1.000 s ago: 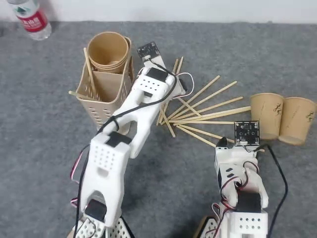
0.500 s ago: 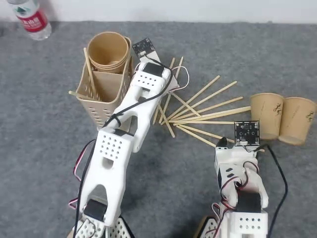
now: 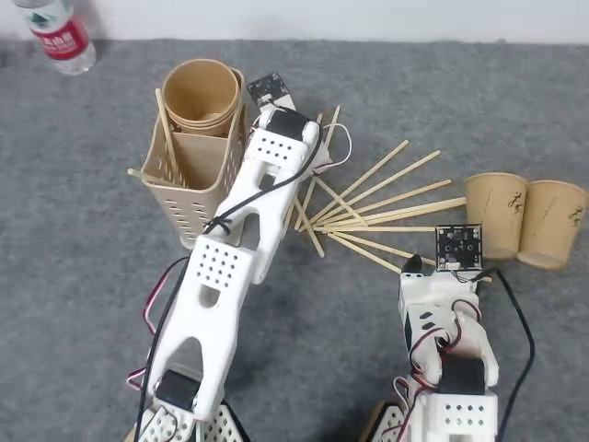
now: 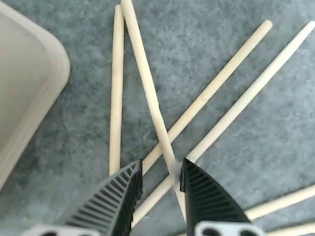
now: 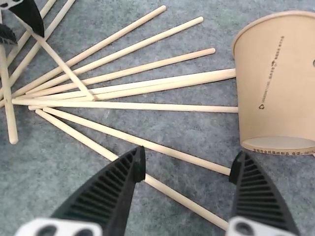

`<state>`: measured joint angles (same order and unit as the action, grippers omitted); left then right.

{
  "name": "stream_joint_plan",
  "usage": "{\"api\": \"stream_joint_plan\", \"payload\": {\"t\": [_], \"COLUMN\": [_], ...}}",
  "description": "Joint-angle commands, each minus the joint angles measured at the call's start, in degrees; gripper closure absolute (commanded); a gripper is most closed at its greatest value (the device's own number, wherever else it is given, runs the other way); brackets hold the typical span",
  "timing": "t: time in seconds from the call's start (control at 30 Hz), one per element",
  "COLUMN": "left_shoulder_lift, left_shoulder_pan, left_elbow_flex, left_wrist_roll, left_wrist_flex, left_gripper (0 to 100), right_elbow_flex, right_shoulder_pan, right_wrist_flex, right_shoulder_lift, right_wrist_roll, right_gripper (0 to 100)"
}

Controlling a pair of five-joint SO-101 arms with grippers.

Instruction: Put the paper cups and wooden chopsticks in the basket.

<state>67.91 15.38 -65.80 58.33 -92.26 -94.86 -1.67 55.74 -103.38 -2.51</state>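
Note:
A beige slotted basket (image 3: pixel 179 189) stands at the left and holds stacked paper cups (image 3: pixel 201 92) and a few chopsticks. Several wooden chopsticks (image 3: pixel 386 198) fan out across the grey carpet beside it. My left arm (image 3: pixel 262 198) stretches over their near-basket ends. Its gripper (image 4: pixel 161 172) is narrowly open, straddling one chopstick (image 4: pixel 145 83) that crosses two others. Two paper cups (image 3: pixel 497 214) (image 3: pixel 550 221) lie on their sides at the right. My right gripper (image 5: pixel 187 167) is open wide and low over the chopsticks, just short of the nearer cup (image 5: pixel 275 83).
A plastic bottle (image 3: pixel 57 32) stands at the far left corner by the wall. The basket's rounded corner (image 4: pixel 34 83) sits close beside the left gripper. Bare carpet spreads in front of the basket and behind the chopsticks.
The left arm's wrist has shifted a little toward the basket over the chopstick ends. The right arm, cups and basket have not moved.

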Motion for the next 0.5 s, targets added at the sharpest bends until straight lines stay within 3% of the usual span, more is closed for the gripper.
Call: {"api": "stream_joint_plan", "payload": {"t": [0.0, 0.17, 0.47], "left_shoulder_lift": [2.5, 5.5, 5.8], "left_shoulder_pan": [-0.3, -0.4, -0.2], "left_elbow_flex": [-4.7, -10.2, -11.2], "left_wrist_roll": [1.1, 1.1, 0.6], "left_wrist_flex": [-5.5, -8.0, -8.4], "left_gripper": [89, 99, 99], "right_elbow_flex": [0.4, 0.4, 0.4], "right_shoulder_pan": [0.6, 0.6, 0.6], "right_wrist_flex": [0.0, 0.0, 0.0], "right_shoulder_lift": [-0.6, -0.6, -0.6], "right_wrist_roll": [-0.8, -0.8, -0.8], "right_gripper": [71.4, 71.4, 71.4]}}
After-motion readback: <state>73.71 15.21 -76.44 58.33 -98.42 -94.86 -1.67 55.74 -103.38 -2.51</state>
